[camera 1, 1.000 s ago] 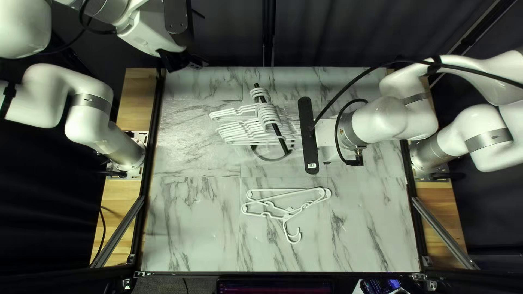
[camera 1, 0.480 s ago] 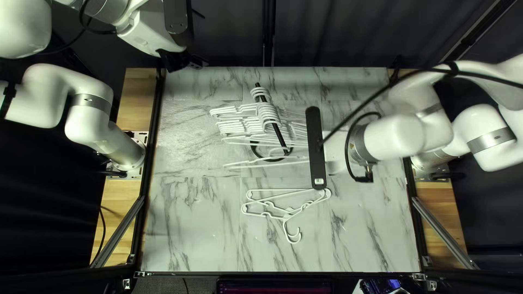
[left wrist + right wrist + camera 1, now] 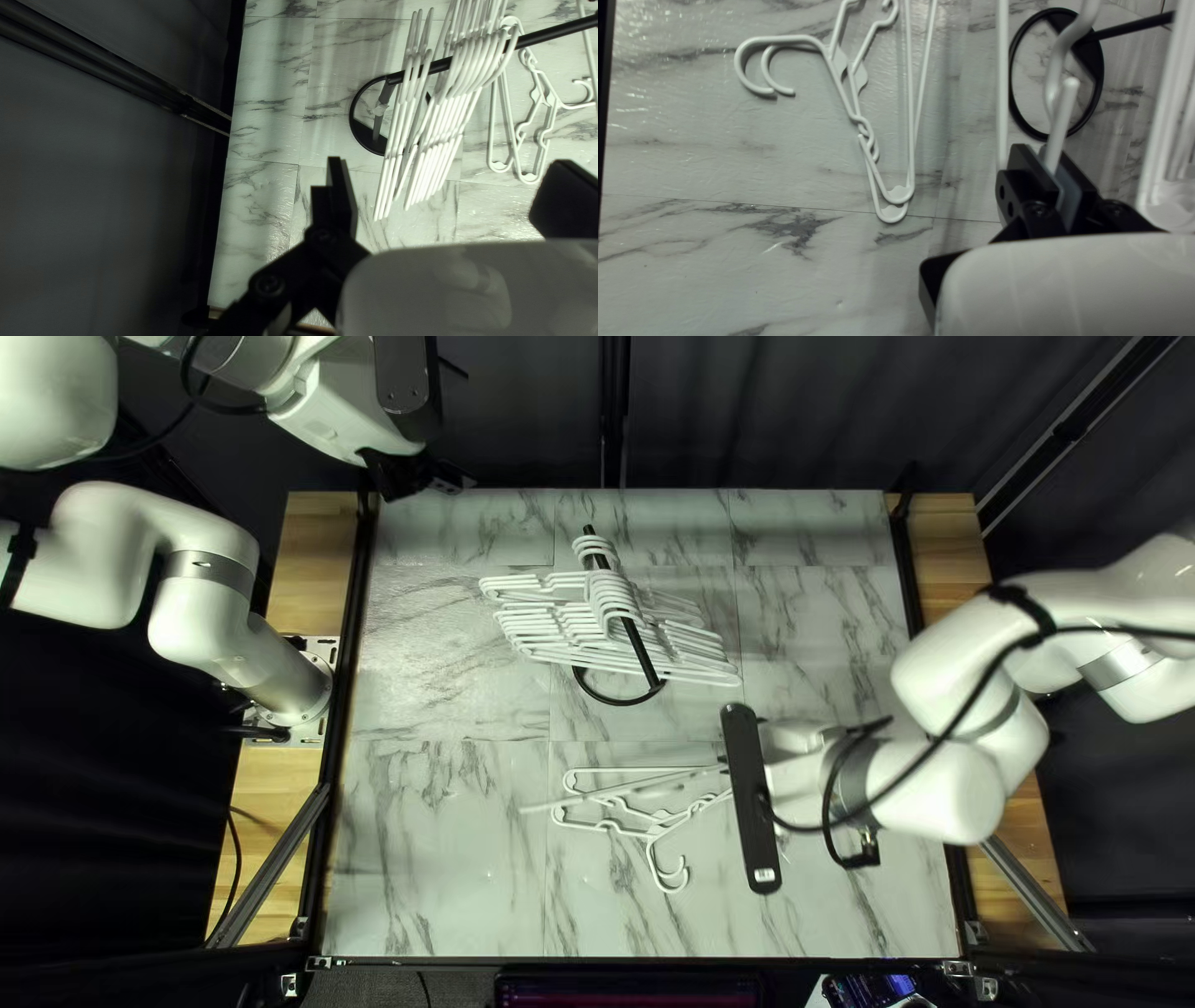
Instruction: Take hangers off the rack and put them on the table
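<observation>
Held hanger, rack — both partly hidden

White hangers on black rack and table

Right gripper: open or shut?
The right gripper is shut on a white hanger: its wrist view shows both fingers touching it from two sides.

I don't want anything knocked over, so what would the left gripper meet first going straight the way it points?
Probably the white hangers bunched on the black rack; they show ahead of the open left gripper, though depth is unclear.
</observation>
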Robot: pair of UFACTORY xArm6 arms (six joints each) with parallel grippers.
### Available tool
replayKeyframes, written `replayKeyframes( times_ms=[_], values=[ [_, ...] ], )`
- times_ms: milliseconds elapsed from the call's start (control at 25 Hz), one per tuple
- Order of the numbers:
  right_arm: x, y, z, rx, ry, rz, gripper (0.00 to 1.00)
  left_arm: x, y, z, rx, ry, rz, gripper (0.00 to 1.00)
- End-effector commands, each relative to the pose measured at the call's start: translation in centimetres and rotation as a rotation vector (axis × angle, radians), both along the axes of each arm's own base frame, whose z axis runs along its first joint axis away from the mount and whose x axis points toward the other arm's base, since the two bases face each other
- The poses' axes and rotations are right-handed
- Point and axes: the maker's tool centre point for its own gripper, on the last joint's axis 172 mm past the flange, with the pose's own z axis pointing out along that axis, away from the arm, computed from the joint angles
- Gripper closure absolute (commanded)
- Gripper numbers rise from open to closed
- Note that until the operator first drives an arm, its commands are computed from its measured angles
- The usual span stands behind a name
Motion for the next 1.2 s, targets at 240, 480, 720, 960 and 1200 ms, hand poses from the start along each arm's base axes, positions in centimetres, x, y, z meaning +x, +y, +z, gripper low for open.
replayKeyframes(
  times_ms=[240,480,720,960,1200],
  values=[
    [0.0,0.0,0.0,-0.001,-0.002,0.000,1.00,0.0,0.0,0.0,0.000,0.000,0.000,0.00],
    [2.1,2.6,-2.9,-0.110,-0.024,-0.087,0.93,0.0,0.0,0.0,0.000,0.000,0.000,0.00],
    [1.5,1.8,-7.7,-0.337,-0.124,-0.243,1.00,0.0,0.0,0.0,0.000,0.000,0.000,0.00],
    [0.5,-0.3,-9.2,-0.469,-0.138,-0.280,1.00,0.0,0.0,0.0,0.000,0.000,0.000,0.00],
    [0.5,-0.3,-9.2,-0.469,-0.138,-0.280,1.00,0.0,0.0,0.0,0.000,0.000,0.000,0.00]
  ],
)
